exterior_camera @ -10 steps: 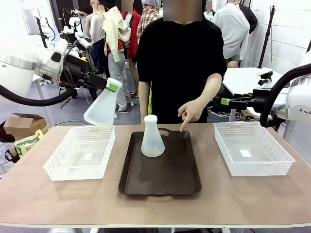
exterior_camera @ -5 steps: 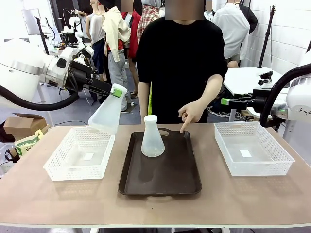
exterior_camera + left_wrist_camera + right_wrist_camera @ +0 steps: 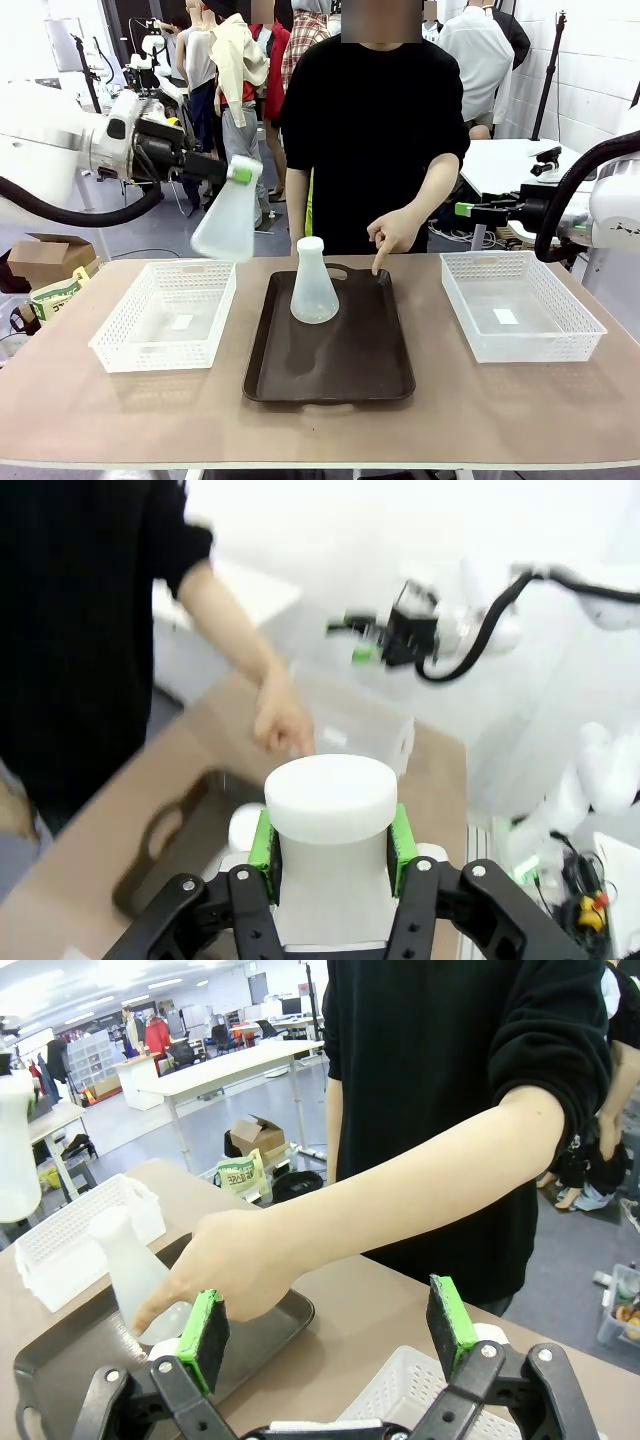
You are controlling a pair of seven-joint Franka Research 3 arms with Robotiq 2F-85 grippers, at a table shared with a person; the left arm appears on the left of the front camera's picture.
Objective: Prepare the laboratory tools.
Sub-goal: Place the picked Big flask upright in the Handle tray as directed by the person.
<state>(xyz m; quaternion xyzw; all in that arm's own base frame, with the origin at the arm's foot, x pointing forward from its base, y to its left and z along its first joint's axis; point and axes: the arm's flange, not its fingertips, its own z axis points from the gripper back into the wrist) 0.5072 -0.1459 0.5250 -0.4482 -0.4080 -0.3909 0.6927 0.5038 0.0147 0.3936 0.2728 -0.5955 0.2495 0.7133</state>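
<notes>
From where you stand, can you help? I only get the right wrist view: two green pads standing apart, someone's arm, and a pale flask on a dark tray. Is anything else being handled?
Observer: Yes. The left gripper is shut on the neck of a second flask, held tilted in the air.
Operator: Held over what?
Observer: Above the inner back corner of the left basket, near the tray.
Operator: And my arm, is it near the table?
Observer: The right gripper hangs open high above the right basket, beside the person's pointing hand.
</notes>
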